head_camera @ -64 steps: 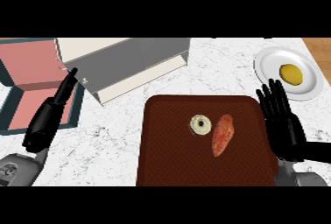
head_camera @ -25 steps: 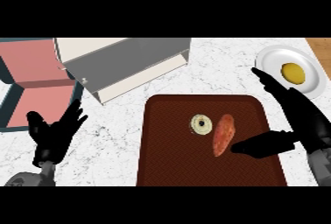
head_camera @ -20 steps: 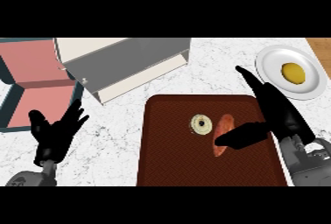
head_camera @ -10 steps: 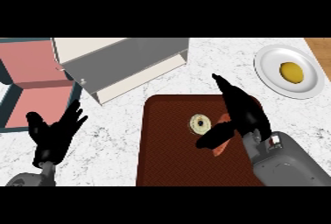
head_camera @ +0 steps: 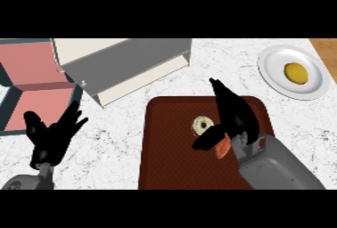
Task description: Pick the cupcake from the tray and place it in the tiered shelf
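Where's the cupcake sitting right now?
In the head view the cupcake sits on the brown tray, upper middle, just left of the right robot hand, whose thumb reaches under it; an orange-red item lies lower right.

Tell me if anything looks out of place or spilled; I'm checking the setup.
Nothing stands out. The cupcake sits upright on the tray beside an orange-red item partly hidden by the right robot hand. Nothing looks spilled.
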Controlling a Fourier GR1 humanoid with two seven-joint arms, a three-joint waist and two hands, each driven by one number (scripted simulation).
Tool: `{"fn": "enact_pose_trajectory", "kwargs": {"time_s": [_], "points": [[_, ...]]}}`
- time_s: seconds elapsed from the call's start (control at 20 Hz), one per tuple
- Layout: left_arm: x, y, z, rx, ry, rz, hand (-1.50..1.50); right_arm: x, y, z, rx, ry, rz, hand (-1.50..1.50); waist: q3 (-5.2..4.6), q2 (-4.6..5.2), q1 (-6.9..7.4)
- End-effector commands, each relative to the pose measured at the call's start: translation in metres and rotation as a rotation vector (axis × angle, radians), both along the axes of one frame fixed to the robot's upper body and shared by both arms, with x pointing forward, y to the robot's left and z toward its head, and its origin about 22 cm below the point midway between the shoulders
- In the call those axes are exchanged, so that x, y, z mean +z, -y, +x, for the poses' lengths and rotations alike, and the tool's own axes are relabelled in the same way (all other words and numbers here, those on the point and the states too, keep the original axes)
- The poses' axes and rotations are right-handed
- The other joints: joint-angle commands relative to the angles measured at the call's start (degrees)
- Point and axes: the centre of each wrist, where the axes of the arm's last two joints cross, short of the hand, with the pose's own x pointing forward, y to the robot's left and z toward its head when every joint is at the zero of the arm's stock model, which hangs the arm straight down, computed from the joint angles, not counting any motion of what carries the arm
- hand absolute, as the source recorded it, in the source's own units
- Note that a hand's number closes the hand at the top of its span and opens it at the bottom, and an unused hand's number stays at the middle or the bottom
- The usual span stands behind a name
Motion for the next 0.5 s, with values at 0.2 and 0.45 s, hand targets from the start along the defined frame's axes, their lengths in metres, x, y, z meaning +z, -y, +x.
{"fn": "enact_pose_trajectory", "kwargs": {"time_s": [0.2, 0.45], "points": [[-0.019, 0.004, -0.008, 0.012, -0.067, -0.003, 0.0, -0.022, -0.007, -0.008, -0.1, -0.07, -0.051, -1.5, -0.52, 0.37, -0.35], [-0.012, -0.004, -0.021, 0.006, -0.084, -0.001, 0.0, -0.055, -0.009, 0.004, -0.136, -0.093, -0.112, -1.5, -0.5, 0.43, 0.39]]}}
